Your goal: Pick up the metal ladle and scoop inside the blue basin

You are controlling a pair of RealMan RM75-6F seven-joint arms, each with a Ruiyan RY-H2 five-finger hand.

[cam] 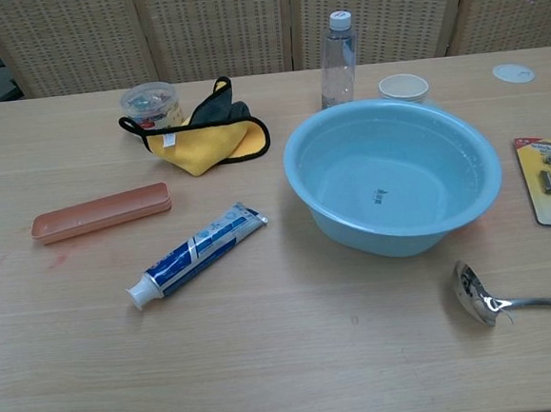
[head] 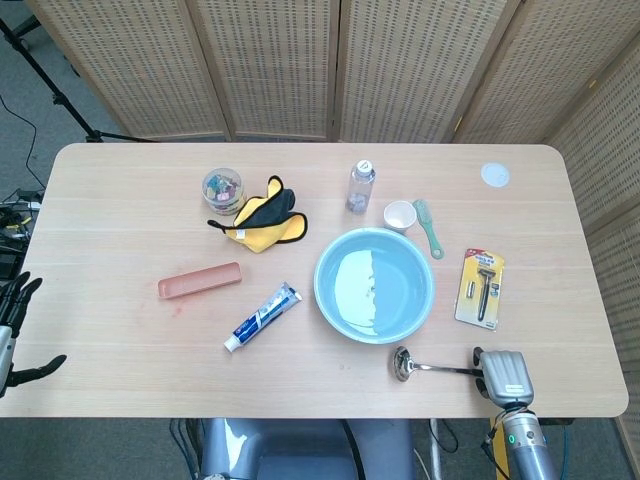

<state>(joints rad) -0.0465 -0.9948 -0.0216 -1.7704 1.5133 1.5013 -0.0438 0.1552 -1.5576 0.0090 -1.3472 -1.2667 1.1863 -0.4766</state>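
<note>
The metal ladle [head: 430, 367] lies flat on the table just in front of the blue basin [head: 375, 285], its bowl [cam: 473, 293] to the left and its handle running right. In the chest view the handle leaves the frame's right edge. My right hand [head: 503, 375] sits over the handle's end at the table's front edge; its back faces the camera and hides the fingers' hold. The basin [cam: 392, 173] holds water. My left hand [head: 14, 335] hangs off the table's left front corner with fingers spread and nothing in it.
Right of the basin lies a carded razor [head: 480, 289]. Behind it stand a white cup [head: 400, 215], a green brush [head: 429, 227] and a clear bottle [head: 361, 186]. A toothpaste tube [head: 262, 317], a pink case [head: 200, 280], a yellow cloth [head: 264, 218] and a jar [head: 222, 188] lie to the left.
</note>
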